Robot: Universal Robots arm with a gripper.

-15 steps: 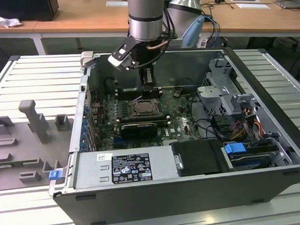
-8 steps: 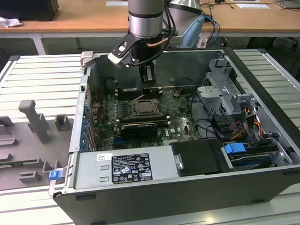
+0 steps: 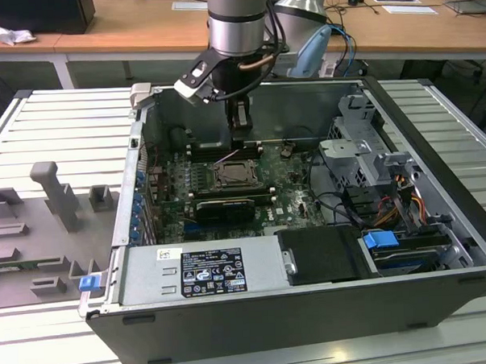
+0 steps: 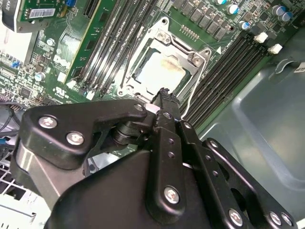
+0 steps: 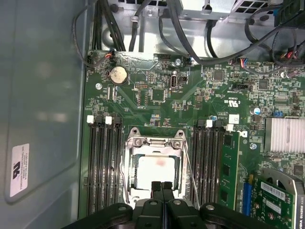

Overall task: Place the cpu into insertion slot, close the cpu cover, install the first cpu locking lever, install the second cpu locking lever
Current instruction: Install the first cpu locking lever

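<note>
The cpu (image 5: 153, 171) shows its pale silver face inside the insertion slot (image 3: 232, 176) on the green motherboard. The cpu cover (image 5: 155, 141), a silver frame, lies flat around the chip in both wrist views. A thin wire locking lever (image 5: 191, 174) runs along one side of the socket. Another lever (image 4: 129, 57) runs along the opposite side. My gripper (image 5: 162, 186) hangs just above the socket's edge, its black fingers shut together with nothing between them. In the second wrist view the gripper (image 4: 164, 92) tip points at the cpu (image 4: 159, 71). In the exterior view the gripper (image 3: 240, 142) sits behind the socket.
Long black memory slots (image 5: 102, 167) flank the socket on both sides. A black expansion card (image 3: 224, 207) lies in front of it. Cables and a drive cage (image 3: 363, 152) fill the exterior view's right. The case wall (image 5: 43, 105) is close. Grey fixtures (image 3: 58, 198) stand outside the case.
</note>
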